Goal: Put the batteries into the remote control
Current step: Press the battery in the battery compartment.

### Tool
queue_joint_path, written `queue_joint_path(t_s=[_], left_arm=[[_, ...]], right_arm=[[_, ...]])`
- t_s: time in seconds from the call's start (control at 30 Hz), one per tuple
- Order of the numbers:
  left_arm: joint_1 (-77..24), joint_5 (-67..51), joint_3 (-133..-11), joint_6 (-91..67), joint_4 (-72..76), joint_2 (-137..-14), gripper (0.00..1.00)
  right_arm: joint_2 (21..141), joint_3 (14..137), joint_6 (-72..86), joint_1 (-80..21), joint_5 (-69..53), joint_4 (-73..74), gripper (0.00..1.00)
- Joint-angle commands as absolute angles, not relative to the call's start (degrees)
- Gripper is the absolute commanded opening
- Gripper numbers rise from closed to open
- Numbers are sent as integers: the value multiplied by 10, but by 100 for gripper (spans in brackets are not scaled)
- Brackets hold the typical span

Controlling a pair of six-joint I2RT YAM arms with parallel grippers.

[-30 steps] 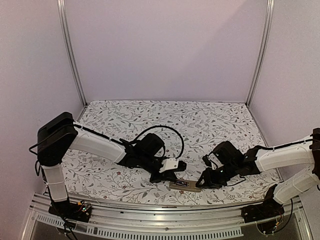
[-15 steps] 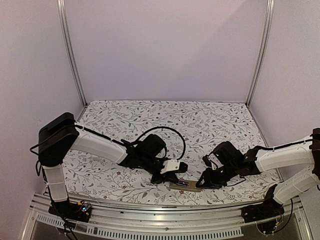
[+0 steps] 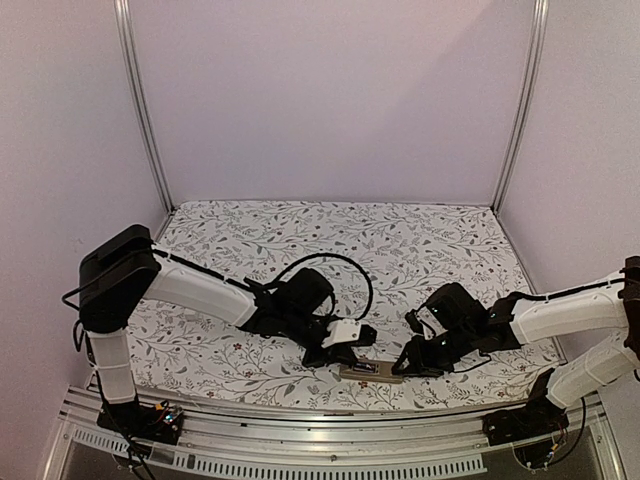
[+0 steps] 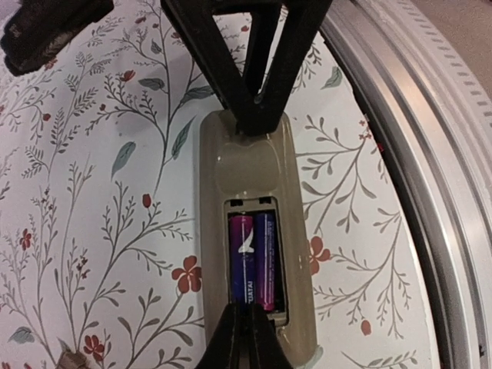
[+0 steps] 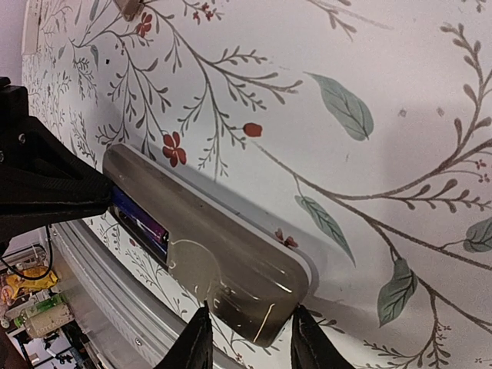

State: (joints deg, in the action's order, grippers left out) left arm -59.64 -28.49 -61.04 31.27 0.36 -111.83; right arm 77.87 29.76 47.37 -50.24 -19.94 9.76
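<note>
The tan remote control (image 4: 250, 177) lies back-up near the table's front edge, also seen as remote control (image 3: 372, 371) and remote control (image 5: 223, 257). Its compartment is uncovered, and two purple-blue batteries (image 4: 254, 260) lie in it side by side, the batteries (image 5: 140, 221) showing from the other end too. My left gripper (image 4: 244, 338) is shut, nothing between its tips, which rest at the near end of the batteries. My right gripper (image 5: 250, 342) straddles the remote's opposite end, one finger on each side, part open.
The metal rail (image 4: 419, 177) of the table's front edge runs close along the remote. A small tan piece (image 5: 131, 6) lies on the floral table cloth (image 3: 330, 240) a short way off, seen as tan piece (image 4: 71, 358) too.
My left gripper has edged slightly right toward the remote's compartment. The right arm and the remote have stayed put.
</note>
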Motion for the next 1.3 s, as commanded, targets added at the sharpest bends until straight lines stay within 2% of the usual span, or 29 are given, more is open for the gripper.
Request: queue_joint_path(t_s=[0.0, 0.57, 1.03, 1.13, 1.27], left_arm=[[-616, -298, -618, 321, -20, -1147, 4], [-625, -279, -661, 335, -72, -1177, 0], [-639, -254, -674, 337, -92, -1181, 0], [-638, -238, -667, 315, -75, -1168, 0], [-611, -238, -616, 237, 56, -1101, 0]], right_arm=[[787, 294, 477, -505, -200, 68, 34], [793, 289, 474, -504, -202, 45, 34], [762, 331, 436, -505, -145, 125, 35], [756, 340, 429, -504, -134, 142, 35], [743, 356, 419, -503, -120, 161, 35]])
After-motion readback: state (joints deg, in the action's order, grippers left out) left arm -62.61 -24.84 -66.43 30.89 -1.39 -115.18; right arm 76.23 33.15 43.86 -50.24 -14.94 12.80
